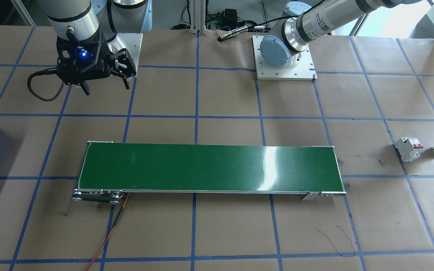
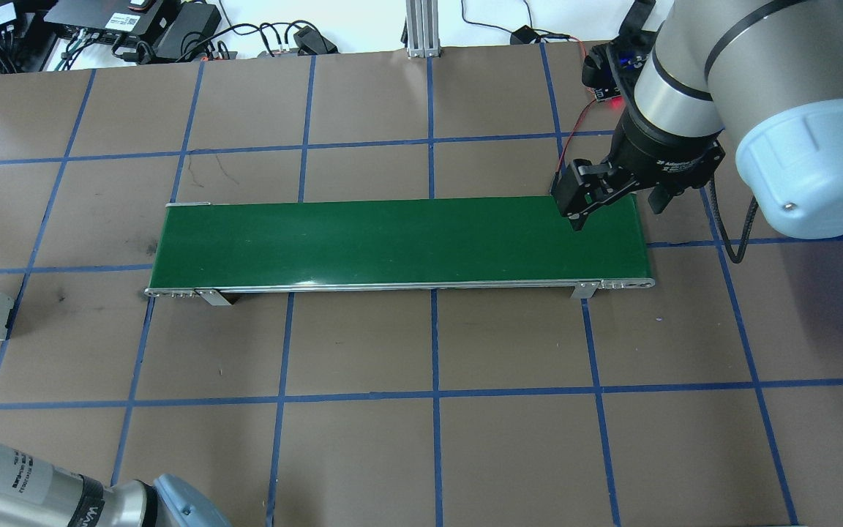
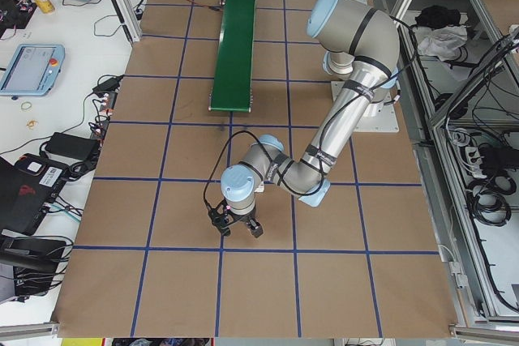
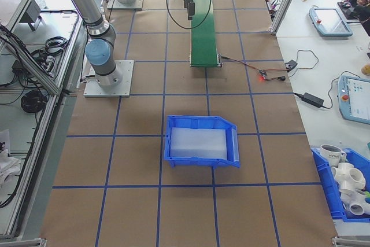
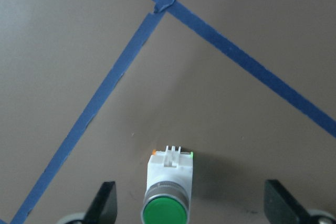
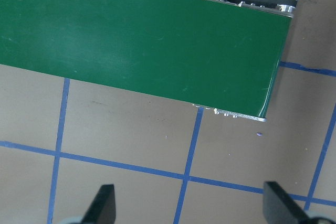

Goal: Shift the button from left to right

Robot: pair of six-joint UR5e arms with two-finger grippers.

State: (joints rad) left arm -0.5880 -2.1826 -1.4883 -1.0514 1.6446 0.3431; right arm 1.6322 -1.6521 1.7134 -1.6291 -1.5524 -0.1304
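Button sits between left hand's spread fingers, untouched

Green-capped button — brown table, blue-taped grid.

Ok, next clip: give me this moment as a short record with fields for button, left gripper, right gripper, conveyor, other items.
button: standing upright on the brown paper, between the left gripper's fingers, not yet gripped
left gripper: open, low over the table at the button, fingers either side
right gripper: open, empty, above the conveyor's end on the robot's right
conveyor: green belt, nothing on it
other items: white breaker beside the button; blue bin
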